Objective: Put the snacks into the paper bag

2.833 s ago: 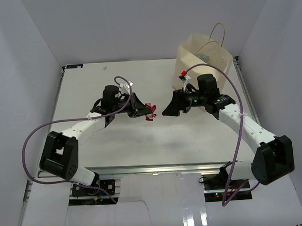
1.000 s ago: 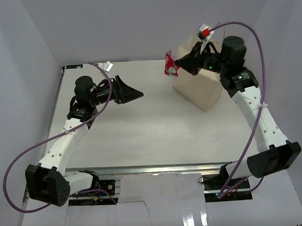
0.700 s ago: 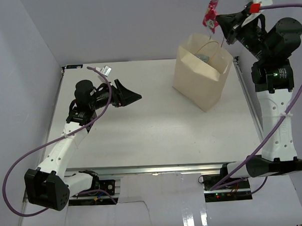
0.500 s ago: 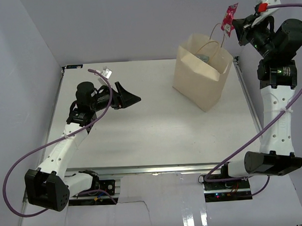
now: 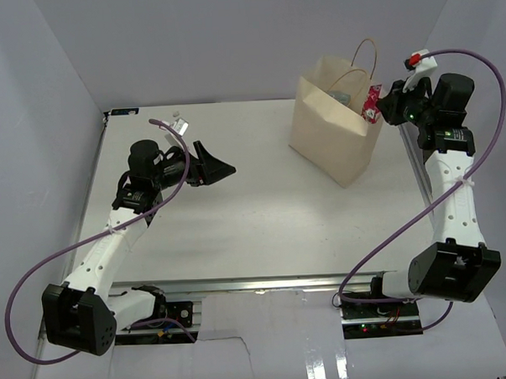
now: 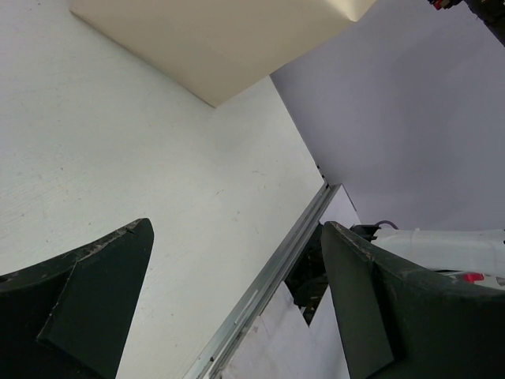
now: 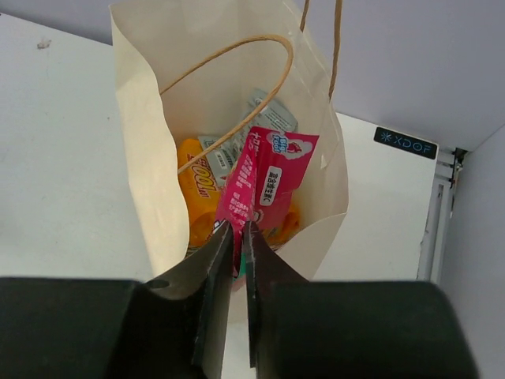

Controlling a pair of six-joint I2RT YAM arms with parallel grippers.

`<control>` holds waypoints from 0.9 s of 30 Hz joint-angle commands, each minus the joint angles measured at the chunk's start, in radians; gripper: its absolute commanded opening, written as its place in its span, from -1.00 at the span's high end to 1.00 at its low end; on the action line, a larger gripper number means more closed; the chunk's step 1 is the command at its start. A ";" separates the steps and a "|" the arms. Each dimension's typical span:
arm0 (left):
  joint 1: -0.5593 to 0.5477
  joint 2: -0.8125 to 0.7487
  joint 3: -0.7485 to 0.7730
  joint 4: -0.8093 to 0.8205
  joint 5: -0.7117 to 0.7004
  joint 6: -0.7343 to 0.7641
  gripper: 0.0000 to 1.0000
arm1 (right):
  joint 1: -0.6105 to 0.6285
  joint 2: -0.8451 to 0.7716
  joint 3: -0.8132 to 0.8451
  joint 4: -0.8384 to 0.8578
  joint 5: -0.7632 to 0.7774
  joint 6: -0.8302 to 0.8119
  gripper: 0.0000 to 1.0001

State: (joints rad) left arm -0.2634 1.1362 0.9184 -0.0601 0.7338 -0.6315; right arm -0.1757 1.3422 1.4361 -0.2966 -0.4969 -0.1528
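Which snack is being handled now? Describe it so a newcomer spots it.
Find the tall tan paper bag at the table's far right. At its open mouth, the right gripper pinches a red-pink packet by one edge. Unlike the orange packet and silver packets lying inside, it alone is held.

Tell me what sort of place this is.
Likely a robot lab test cell: a left arm and right arm bolted to a white table, with plain white walls boxing it in.

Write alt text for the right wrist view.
The right claw pinches a red-pink snack packet by one edge at the open mouth of the paper bag. Inside the bag lie an orange packet and a silver packet.
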 commanded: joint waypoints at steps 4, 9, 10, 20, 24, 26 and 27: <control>0.012 -0.030 0.000 -0.001 -0.007 0.026 -0.96 | -0.002 -0.029 0.033 0.030 -0.037 0.018 -0.30; 0.013 -0.061 0.121 -0.179 -0.236 0.124 -0.96 | -0.002 -0.032 0.179 -0.094 0.018 0.005 -0.80; 0.013 -0.070 0.164 -0.194 -0.267 0.168 -0.96 | -0.004 -0.034 0.202 -0.123 0.058 0.010 -0.80; 0.013 -0.156 0.227 -0.227 -0.407 0.243 -0.96 | -0.002 -0.313 -0.043 -0.371 0.288 -0.030 -0.80; 0.013 -0.121 0.257 -0.218 -0.381 0.239 -0.96 | -0.004 -0.437 -0.167 -0.397 0.342 -0.030 -0.80; 0.013 -0.096 0.264 -0.218 -0.363 0.234 -0.96 | -0.002 -0.469 -0.193 -0.403 0.348 -0.030 -0.80; 0.013 -0.090 0.267 -0.218 -0.360 0.227 -0.96 | -0.004 -0.492 -0.203 -0.407 0.348 -0.034 -0.80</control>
State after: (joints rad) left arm -0.2535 1.0252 1.1553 -0.2653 0.3664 -0.4076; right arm -0.1757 0.8890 1.2526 -0.6926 -0.1993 -0.1696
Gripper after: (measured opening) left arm 0.976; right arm 0.900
